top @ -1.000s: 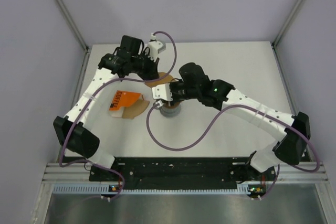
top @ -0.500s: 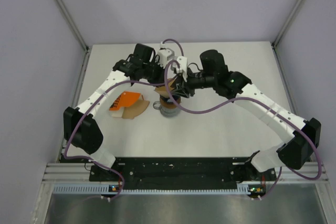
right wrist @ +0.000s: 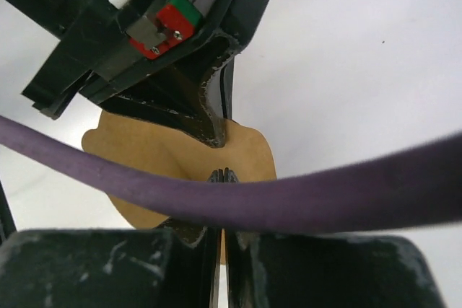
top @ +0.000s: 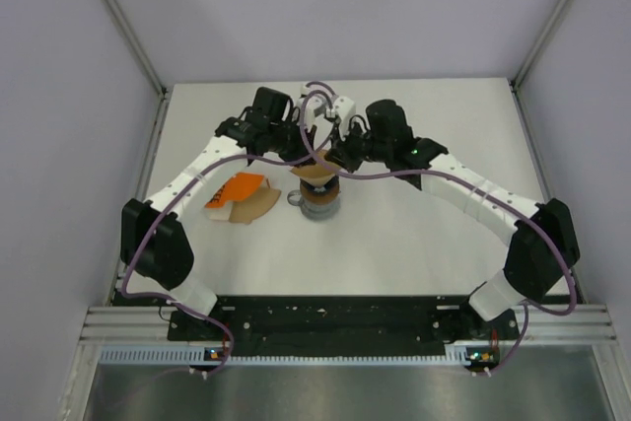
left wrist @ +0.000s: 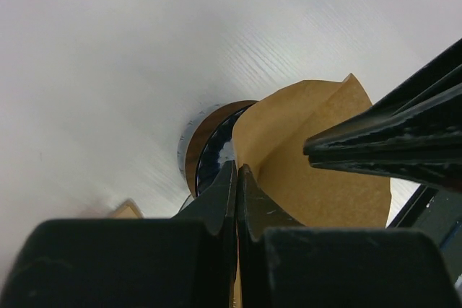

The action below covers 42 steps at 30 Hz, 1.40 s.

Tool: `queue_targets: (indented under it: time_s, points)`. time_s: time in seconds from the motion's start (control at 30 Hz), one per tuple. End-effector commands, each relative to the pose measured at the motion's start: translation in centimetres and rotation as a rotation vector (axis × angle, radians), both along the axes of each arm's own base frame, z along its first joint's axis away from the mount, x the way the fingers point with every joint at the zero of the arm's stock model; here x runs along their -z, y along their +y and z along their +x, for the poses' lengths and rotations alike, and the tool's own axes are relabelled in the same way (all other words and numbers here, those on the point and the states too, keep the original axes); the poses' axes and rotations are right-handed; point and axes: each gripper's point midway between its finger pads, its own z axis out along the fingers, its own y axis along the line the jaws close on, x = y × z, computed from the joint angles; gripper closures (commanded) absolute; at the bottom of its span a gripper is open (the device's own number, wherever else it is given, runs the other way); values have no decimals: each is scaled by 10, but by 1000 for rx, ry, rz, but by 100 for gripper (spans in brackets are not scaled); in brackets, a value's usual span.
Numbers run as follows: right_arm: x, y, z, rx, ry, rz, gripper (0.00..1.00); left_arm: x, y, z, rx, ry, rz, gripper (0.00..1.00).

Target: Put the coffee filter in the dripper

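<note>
The coffee filter (top: 314,173) is a tan paper cone held in the air just above the dripper. In the left wrist view the filter (left wrist: 325,164) is partly spread open. Beneath it the dripper's blue rim (left wrist: 214,156) shows inside a brown ring (left wrist: 204,138). My left gripper (top: 307,159) is shut on the filter's left edge (left wrist: 237,172). My right gripper (top: 331,159) is shut on nothing, in front of the filter. The right gripper's closed fingers (left wrist: 382,142) also show in the left wrist view. In the top view the dripper sits on the grey mug (top: 320,204), partly hidden by the filter.
An orange packet (top: 235,188) with tan papers lies left of the mug. A purple cable (right wrist: 289,200) crosses the right wrist view. The left gripper's body (right wrist: 173,41) fills the top of that view. The two wrists are close together over the mug.
The right gripper has left the mug, swung to the far side and closed in front of the filter. The left gripper has carried the filter right, over the dripper.
</note>
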Motion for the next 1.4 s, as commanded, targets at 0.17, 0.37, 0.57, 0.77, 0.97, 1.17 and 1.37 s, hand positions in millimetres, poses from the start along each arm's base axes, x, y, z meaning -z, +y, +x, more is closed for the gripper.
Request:
queue_targets:
  time_s: [0.17,0.37,0.57,0.77,0.97,1.17,1.37]
  points:
    - [36,18,2,-18,-58,-183,100,-17,-12,4,26,-47,-58,100]
    - [75,17,-20,-106,-20,-346,100,-29,-11,6,37,-68,-50,71]
    - [68,19,-16,-107,-32,-372,100,-49,-2,15,-11,-78,-46,42]
    - [85,14,-18,-149,8,-468,100,-82,10,12,4,-59,-135,28]
    - [91,14,-27,-194,37,-481,100,-80,21,9,-6,-6,-162,25]
    - [97,13,-29,-206,53,-511,100,-95,62,37,-140,64,-322,25]
    - [103,15,-29,-207,72,-539,100,-78,86,46,-239,150,-364,25]
